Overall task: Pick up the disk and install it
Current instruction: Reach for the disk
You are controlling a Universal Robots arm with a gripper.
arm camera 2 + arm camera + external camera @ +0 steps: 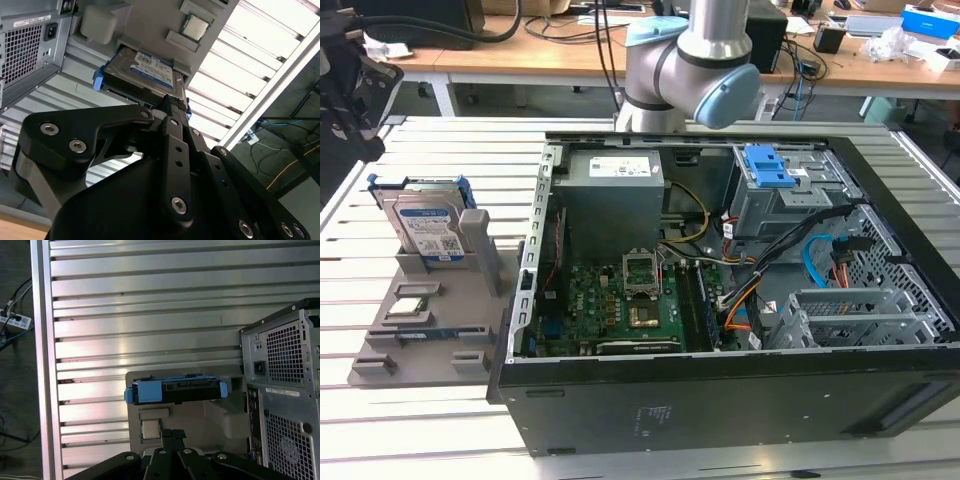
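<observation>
Nothing legible anywhere. Barcode label on disk: print too fine to read. White label on power supply: unreadable. Sticker on case rear: unreadable.

You'll see the disk has a silver metal body, a glossy white-and-blue paper label and blue plastic rails. It stands in a matt grey plastic holder near the table's edge on the exterior view's left. The table is ribbed metal with a soft brushed sheen. The chip in the holder has a dull silver metal lid. The computer case is matt black outside and bare grey perforated sheet metal within. Your gripper is matt black with bright screw heads.
</observation>
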